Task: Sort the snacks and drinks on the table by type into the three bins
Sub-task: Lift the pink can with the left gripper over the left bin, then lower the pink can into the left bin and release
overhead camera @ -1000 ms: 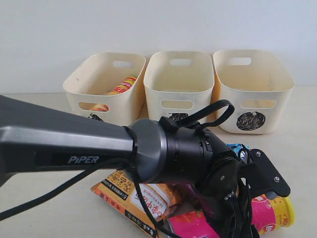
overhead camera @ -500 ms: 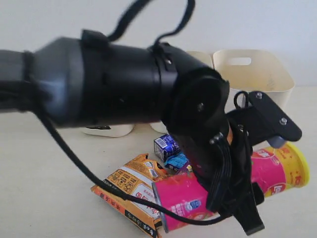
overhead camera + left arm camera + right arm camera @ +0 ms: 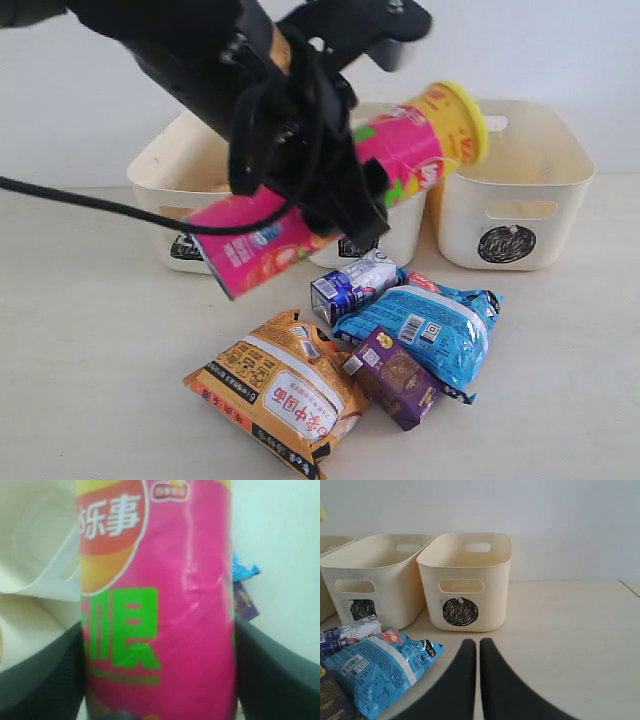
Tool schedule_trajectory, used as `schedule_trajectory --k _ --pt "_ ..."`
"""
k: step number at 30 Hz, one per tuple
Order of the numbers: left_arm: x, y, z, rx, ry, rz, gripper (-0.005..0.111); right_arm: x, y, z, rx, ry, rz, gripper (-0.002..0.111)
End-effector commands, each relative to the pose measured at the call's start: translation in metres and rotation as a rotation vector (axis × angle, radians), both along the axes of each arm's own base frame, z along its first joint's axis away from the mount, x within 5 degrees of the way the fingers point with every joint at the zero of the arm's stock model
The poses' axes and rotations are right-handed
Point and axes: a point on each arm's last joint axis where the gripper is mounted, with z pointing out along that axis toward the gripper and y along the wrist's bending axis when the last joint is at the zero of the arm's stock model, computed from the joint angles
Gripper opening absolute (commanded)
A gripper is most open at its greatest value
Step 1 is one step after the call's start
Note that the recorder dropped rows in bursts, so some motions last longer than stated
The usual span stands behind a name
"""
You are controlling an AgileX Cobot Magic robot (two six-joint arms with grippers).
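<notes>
My left gripper (image 3: pixel 345 185) is shut on the pink chip tube (image 3: pixel 400 150) and holds it tilted in the air over the front of the middle bin (image 3: pixel 400 225), yellow lid (image 3: pixel 462 120) toward the right bin (image 3: pixel 560 180). In the left wrist view the pink tube (image 3: pixel 160 605) fills the gap between both dark fingers (image 3: pixel 45 680). The orange bag (image 3: pixel 280 390), blue bag (image 3: pixel 425 330), blue-and-white carton (image 3: pixel 350 285) and purple carton (image 3: pixel 395 375) lie on the table (image 3: pixel 90 380). My right gripper (image 3: pixel 478 642) is shut and empty, well above the table beside the blue bag (image 3: pixel 375 670). The yellow tube is hidden.
The left bin (image 3: pixel 165 165) stands partly behind my left arm. The circle-marked bin (image 3: pixel 470 575) and the square-marked bin (image 3: pixel 375 575) stand side by side at the back of the table. A pale wall rises behind the bins.
My left arm has lifted the pink tube off the table, up and back toward the bins. The bags and cartons have stayed where they were.
</notes>
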Motion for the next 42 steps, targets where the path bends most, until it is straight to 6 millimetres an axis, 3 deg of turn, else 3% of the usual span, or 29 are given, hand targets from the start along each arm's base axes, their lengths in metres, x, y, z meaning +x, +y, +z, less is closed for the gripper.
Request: schedule_trajectory --k 1,10,16,21,33,38,42 --pt "0.029 0.032 0.010 -0.018 -0.059 0.114 0.004 0.000 0.000 0.001 -0.001 -0.009 0.000 0.000" --pt "0.092 0.083 0.019 -0.180 -0.242 0.297 0.004 0.000 0.000 0.001 -0.001 -0.009 0.000 0.000" --pt "0.130 0.106 0.008 -0.262 -0.337 0.380 0.004 0.000 0.000 0.001 -0.001 -0.009 0.000 0.000" --pt "0.157 0.117 -0.011 -0.303 -0.402 0.409 0.004 0.000 0.000 0.001 -0.001 -0.009 0.000 0.000" --pt "0.219 0.135 -0.080 -0.377 -0.491 0.461 0.004 0.000 0.000 0.001 -0.001 -0.009 0.000 0.000" --pt "0.235 0.135 -0.106 -0.378 -0.446 0.492 0.004 0.000 0.000 0.001 -0.001 -0.009 0.000 0.000" --pt "0.241 0.134 -0.115 -0.382 -0.434 0.500 0.004 0.000 0.000 0.001 -0.001 -0.009 0.000 0.000"
